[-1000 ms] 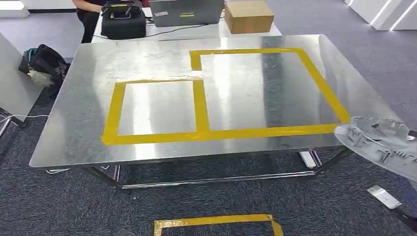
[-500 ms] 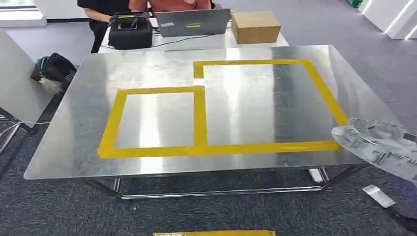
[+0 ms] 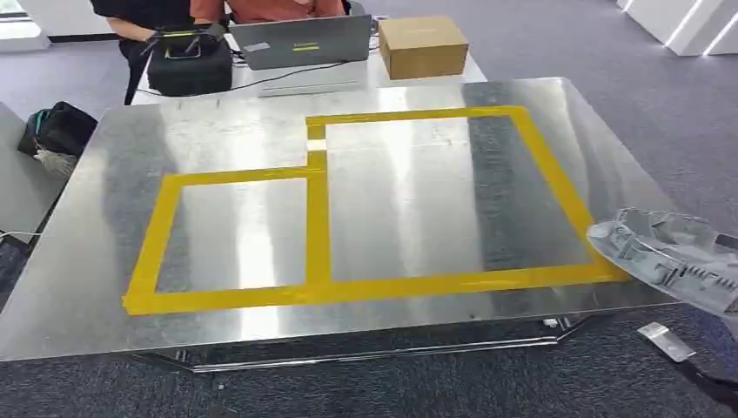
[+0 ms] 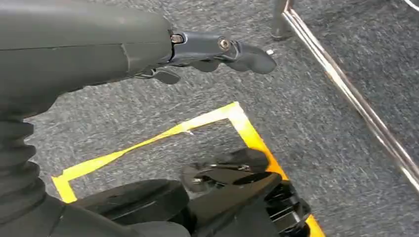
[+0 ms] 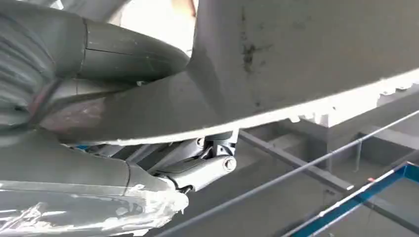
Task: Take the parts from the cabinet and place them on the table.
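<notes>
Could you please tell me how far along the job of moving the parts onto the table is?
Done: nothing lies on the table yet; both yellow tape frames are bare. In hand: the right hand holds a grey plastic part at the table's near right corner. Left: setting it down. The left hand holds nothing.

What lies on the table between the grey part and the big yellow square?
Nothing: in the head view the grey part overlaps the square's near right corner.

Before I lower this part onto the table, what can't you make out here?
- Head view: grey part cut off by the right edge.
- Right wrist view: right hand grips the part, which hides its fingertips.
- Cabinet: unseen.
</notes>
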Tool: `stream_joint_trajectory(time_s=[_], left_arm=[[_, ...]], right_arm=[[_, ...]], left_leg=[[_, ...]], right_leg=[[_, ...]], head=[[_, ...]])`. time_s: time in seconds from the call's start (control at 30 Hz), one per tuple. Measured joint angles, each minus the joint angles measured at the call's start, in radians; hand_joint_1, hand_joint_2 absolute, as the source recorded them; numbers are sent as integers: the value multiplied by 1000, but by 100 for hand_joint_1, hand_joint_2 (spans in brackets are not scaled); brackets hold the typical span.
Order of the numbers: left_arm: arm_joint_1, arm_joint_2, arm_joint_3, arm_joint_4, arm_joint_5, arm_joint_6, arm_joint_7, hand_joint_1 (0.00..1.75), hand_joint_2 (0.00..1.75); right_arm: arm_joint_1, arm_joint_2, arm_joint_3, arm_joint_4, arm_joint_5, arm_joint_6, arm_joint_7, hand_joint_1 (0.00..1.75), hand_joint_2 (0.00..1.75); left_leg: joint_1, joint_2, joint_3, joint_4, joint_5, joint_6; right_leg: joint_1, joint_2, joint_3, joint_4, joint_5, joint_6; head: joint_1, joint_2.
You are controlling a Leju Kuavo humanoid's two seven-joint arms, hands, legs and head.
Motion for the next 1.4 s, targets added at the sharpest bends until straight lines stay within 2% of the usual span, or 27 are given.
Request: stream_joint_trajectory(time_s=[0.03, 0.07, 0.1, 0.13, 0.17, 0.2, 0.23, 0.33, 0.4, 0.43, 0.5, 0.6, 1.4], left_arm=[[0, 0, 0, 0, 0, 0, -1, 0, 175], [1, -1, 0, 0, 0, 0, -1, 0, 175], [1, -2, 0, 0, 0, 0, -1, 0, 175], [-1, -3, 0, 0, 0, 0, -2, 0, 175], [1, -2, 0, 0, 0, 1, -3, 0, 175], [-2, -2, 1, 0, 0, 2, -3, 0, 175], [-5, -3, 2, 0, 0, 2, -3, 0, 175], [-5, -8, 4, 0, 0, 1, -3, 0, 175], [-3, -8, 5, 0, 0, 1, -3, 0, 175], [-2, -8, 5, 0, 0, 1, -3, 0, 175], [-3, -7, 6, 0, 0, 1, -3, 0, 175], [-3, -7, 6, 0, 0, 1, -3, 0, 175], [-2, -7, 6, 0, 0, 1, -3, 0, 175]], right_arm=[[0, 0, 0, -1, -1, 0, 0, 175, 175], [0, -1, 0, -1, 0, 0, 0, 175, 175], [1, -2, 0, -1, -1, 0, 0, 175, 175], [1, -3, 0, -2, 0, 0, 0, 175, 175], [3, -3, 0, -3, 0, 0, -1, 175, 175], [-1, -5, 0, -4, -2, 0, 0, 175, 175], [-1, -7, -1, -5, -2, 0, 0, 175, 175], [-5, -8, -1, -5, -2, 0, 0, 175, 175], [-4, -8, 0, -5, -2, 0, 0, 175, 175], [-3, -8, 0, -5, -2, 0, 0, 175, 175], [-3, -8, 0, -5, -2, 0, 0, 175, 175], [-3, -8, 0, -5, -2, 0, 0, 175, 175], [-2, -8, 0, -5, -2, 0, 0, 175, 175]], left_leg=[[1, -2, 4, 1, 4, -8], [-1, -3, 4, 1, 13, -10], [-2, -4, 8, 0, 10, -6], [2, -5, 29, -13, 13, -4], [5, -8, 38, -21, 16, -20], [8, -9, 42, -22, 13, -22], [8, -12, 43, -22, 8, -17], [4, -14, 45, -21, -1, -7], [1, -14, 45, -21, -2, -4], [-1, -14, 45, -20, -3, -3], [-3, -13, 45, -19, -3, -2], [-2, -13, 47, -19, -4, -1], [0, -13, 55, -22, -4, -1]], right_leg=[[1, -1, -1, -1, -7, 4], [0, -1, -6, -7, -9, 8], [-1, -1, 3, -19, -10, 14], [0, -1, 22, -35, -12, 20], [2, -1, 31, -35, -1, 5], [4, 0, 42, -36, -5, -14], [5, -1, 50, -44, -9, -19], [4, -4, 55, -63, -11, -20], [2, -4, 63, -71, -11, -15], [1, -4, 68, -72, -11, -9], [-3, -4, 70, -76, -10, 12], [-3, -5, 63, -79, -13, 20], [0, -5, 69, -78, -14, 19]], head=[[3, 0], [2, 0], [1, 0], [2, 0], [5, 0], [5, 0], [9, 0], [13, 0], [13, 0], [12, 0], [12, 0], [12, 0], [12, 0]])
